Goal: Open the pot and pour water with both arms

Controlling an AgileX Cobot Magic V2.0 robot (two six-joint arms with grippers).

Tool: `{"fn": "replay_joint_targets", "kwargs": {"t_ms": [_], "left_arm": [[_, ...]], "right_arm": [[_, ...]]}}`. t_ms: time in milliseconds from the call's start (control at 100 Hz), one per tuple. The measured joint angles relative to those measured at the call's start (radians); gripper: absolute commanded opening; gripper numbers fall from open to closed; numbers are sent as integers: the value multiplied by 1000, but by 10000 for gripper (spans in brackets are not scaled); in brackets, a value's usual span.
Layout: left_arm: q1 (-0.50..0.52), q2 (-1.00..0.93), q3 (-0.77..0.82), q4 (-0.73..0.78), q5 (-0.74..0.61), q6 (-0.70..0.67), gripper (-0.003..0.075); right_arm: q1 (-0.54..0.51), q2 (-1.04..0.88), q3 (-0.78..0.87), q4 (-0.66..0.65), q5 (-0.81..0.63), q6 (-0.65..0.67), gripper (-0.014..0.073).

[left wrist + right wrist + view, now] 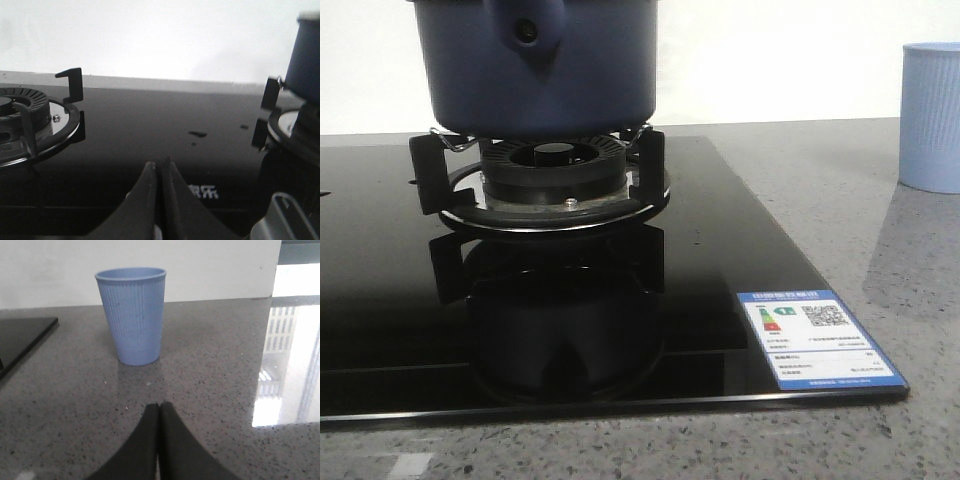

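The dark navy-blue pot [535, 75] stands on the black burner grate [545, 185] of the glass hob; its handle bracket with a round rivet [525, 30] faces the front camera, and its top is out of view. A slice of the pot [304, 60] shows in the left wrist view. My left gripper [159, 164] is shut and empty, low over the black glass between the two burners. My right gripper [159, 405] is shut and empty over the grey stone counter, a short way before the pale blue ribbed cup [132, 315]. No gripper shows in the front view.
A second burner with its grate [35, 117] stands on the hob's other side. The pale blue cup [931, 115] stands on the counter to the right of the hob. A blue energy label [815, 338] sticks to the glass corner. A wall runs behind.
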Motion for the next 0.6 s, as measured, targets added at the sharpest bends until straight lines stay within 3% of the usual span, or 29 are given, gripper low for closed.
{"fn": "replay_joint_targets", "kwargs": {"t_ms": [250, 380, 490, 600], "left_arm": [[0, 0, 0, -152, -44, 0, -20], [0, 0, 0, -331, -67, 0, -20], [0, 0, -7, -460, -77, 0, -20], [0, 0, -50, -465, -28, 7, -20]], "right_arm": [[0, 0, 0, 160, -86, 0, -60], [0, 0, 0, 323, -124, 4, -60], [0, 0, -2, 390, -109, 5, -58], [0, 0, -51, 394, -22, 1, -58]]}}
